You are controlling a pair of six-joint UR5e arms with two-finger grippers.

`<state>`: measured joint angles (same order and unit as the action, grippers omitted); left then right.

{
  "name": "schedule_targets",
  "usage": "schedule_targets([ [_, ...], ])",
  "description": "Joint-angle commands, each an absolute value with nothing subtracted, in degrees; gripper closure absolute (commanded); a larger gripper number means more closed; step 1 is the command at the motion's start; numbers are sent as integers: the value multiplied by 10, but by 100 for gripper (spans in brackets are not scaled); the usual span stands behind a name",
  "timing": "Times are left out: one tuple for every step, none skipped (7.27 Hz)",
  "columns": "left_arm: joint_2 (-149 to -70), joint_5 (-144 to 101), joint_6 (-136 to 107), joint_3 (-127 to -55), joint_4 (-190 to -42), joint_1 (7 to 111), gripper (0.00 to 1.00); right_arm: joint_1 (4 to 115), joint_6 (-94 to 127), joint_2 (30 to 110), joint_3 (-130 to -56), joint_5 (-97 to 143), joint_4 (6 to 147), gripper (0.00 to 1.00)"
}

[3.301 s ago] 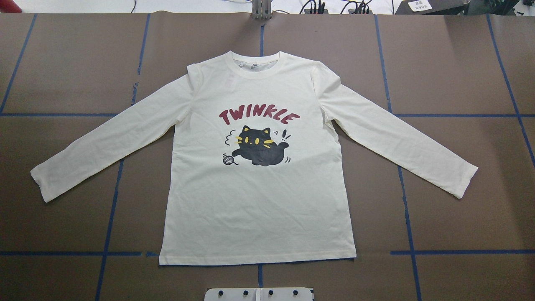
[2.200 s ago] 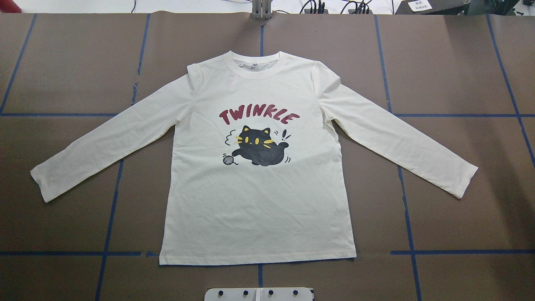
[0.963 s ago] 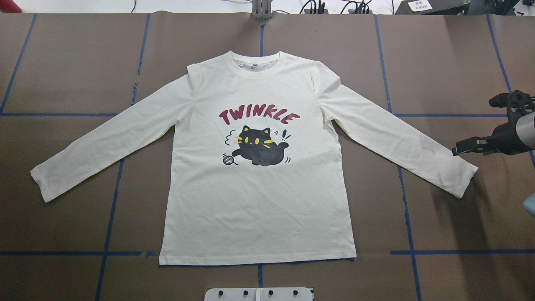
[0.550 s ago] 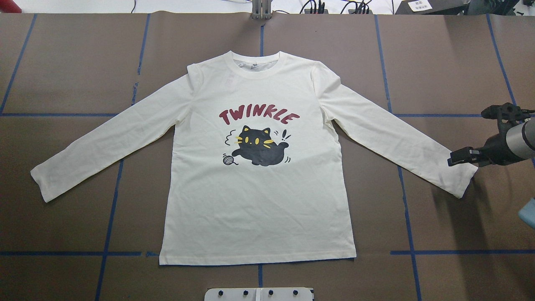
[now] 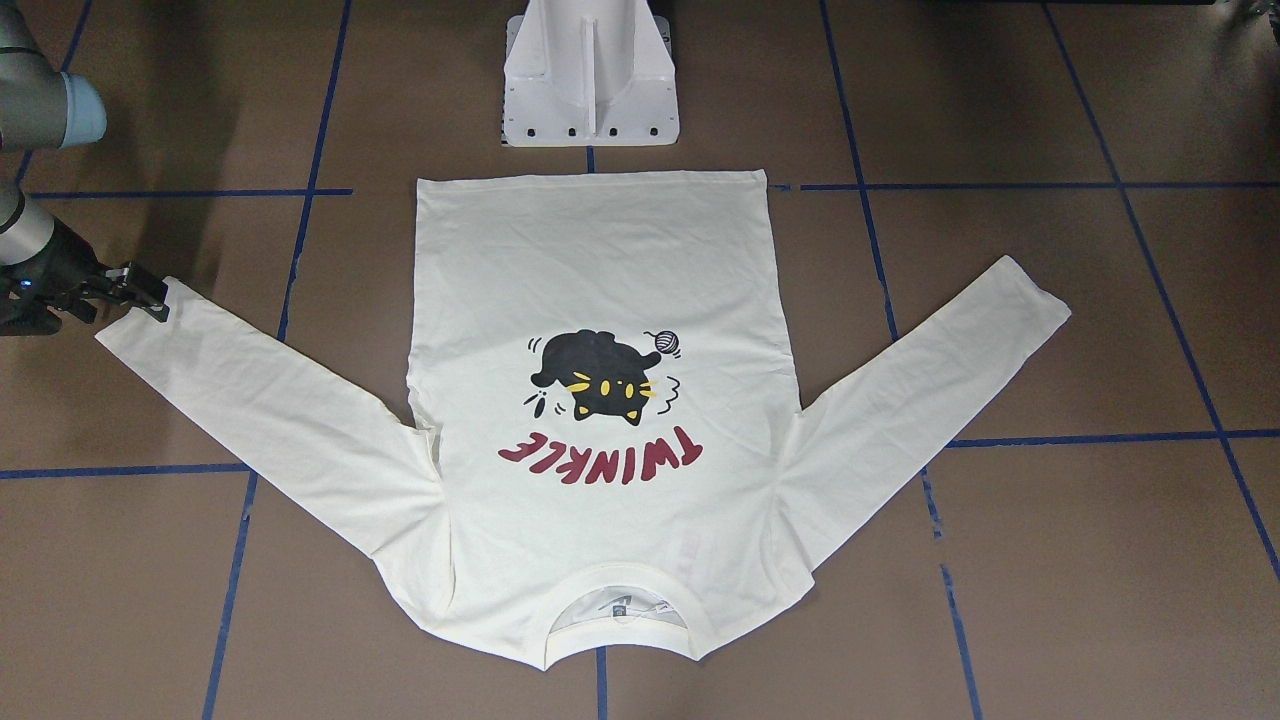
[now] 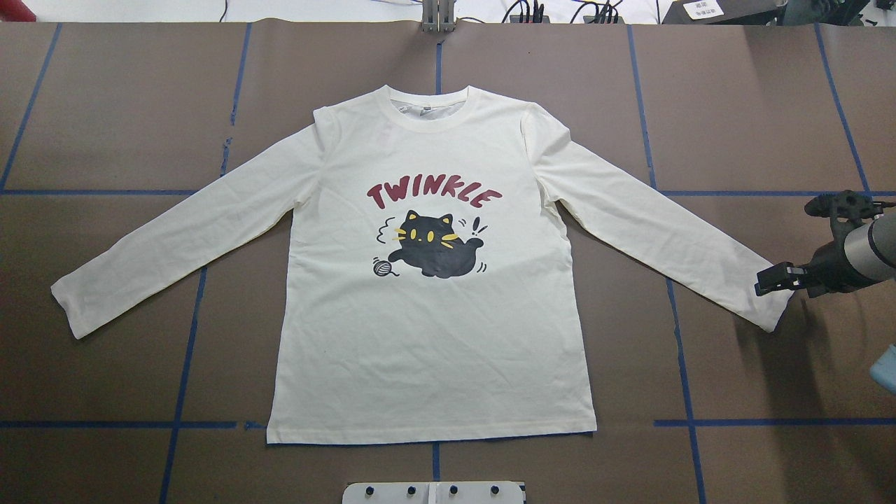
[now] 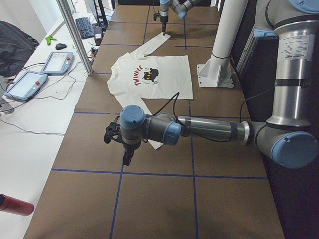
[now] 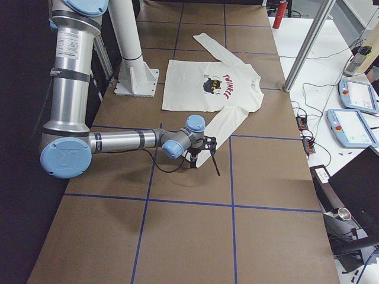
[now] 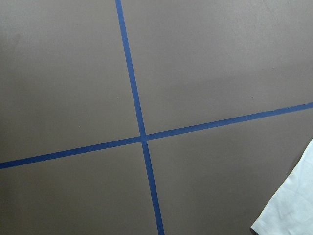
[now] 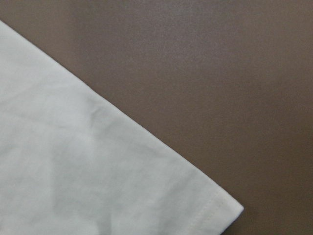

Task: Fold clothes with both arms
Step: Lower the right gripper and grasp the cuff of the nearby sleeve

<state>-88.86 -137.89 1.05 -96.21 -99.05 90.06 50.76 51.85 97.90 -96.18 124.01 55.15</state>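
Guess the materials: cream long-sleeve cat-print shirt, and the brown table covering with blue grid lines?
Cream long-sleeve cat-print shirt: likely cotton knit, matte; soft wrinkles, stitched cuff hem. Brown table covering: perhaps paper or thin sheet; flat, no sheen. Blue grid lines: look like tape, torn ends.

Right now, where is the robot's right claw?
In the overhead view, the right gripper sits near the right edge, at the cuff of the white shirt's outstretched sleeve.

My left gripper (image 7: 126, 157) shows only in the side view from my left, so its jaws I cannot judge. My right gripper (image 6: 768, 281) is at the shirt's (image 6: 434, 336) cuff (image 6: 773, 313); its jaws are open, but whether it touches, I cannot tell. Its arm (image 6: 871, 248) is cut off at the overhead view's edge. The neck label (image 6: 420, 108) is unreadably small.
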Motion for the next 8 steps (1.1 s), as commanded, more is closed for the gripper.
schedule_targets([
  [-889, -1379, 11, -964, -991, 901, 0, 503, 519, 979, -962, 1240, 562, 0],
  [-889, -1380, 11, -965, -991, 901, 0, 502, 519, 979, -962, 1240, 562, 4],
  [-889, -1380, 11, -965, -991, 901, 0, 502, 519, 979, -962, 1240, 562, 11],
  [-889, -1380, 11, -965, -991, 900, 0, 500, 519, 979, -961, 1240, 565, 15],
  [-889, -1380, 11, -963, -991, 901, 0, 500, 519, 978, -962, 1241, 570, 18],
  [-889, -1380, 11, -965, -991, 901, 0, 500, 519, 977, -962, 1241, 571, 35],
  [-889, -1380, 11, -965, -991, 901, 0, 500, 519, 978, -962, 1241, 572, 57],
  [-889, -1380, 11, -965, -991, 901, 0, 499, 518, 977, -962, 1241, 571, 78],
])
